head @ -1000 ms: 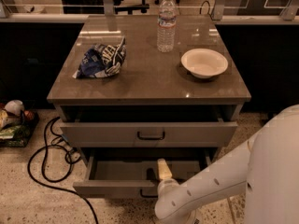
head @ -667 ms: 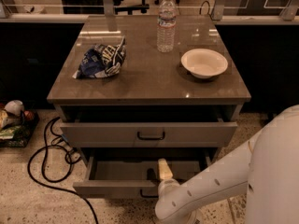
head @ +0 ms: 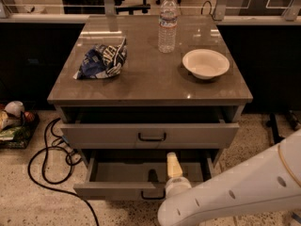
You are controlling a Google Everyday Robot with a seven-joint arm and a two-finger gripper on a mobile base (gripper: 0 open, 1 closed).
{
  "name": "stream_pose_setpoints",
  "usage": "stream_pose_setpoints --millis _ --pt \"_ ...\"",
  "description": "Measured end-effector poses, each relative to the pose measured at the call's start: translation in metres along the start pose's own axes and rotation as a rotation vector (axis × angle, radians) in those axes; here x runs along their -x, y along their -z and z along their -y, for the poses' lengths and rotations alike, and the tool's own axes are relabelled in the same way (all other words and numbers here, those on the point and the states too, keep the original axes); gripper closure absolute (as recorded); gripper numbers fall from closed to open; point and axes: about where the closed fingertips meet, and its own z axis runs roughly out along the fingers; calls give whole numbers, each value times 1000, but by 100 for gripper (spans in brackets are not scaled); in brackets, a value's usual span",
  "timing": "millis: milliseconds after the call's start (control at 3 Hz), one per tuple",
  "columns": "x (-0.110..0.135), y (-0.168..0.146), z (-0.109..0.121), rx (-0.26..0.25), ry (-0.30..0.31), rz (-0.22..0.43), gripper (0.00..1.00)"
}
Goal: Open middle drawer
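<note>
Camera view: cabinet filled centre. My white arm entered from lower right. Middle drawer sat pulled out, tray exposed, under top drawer. Chip bag, bowl, bottle on cabinet top. My gripper hung over middle drawer's tray, behind its front; it was open and held nothing.
</note>
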Motion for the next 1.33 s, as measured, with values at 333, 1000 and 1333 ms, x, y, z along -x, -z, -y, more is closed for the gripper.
stream_pose_setpoints --millis 333,1000,1333 --pt "-28 32 26 -29 21 -105 16" --pt "-40 39 26 -10 -8 -143 72" --pt "-40 40 27 -13 -8 -144 94"
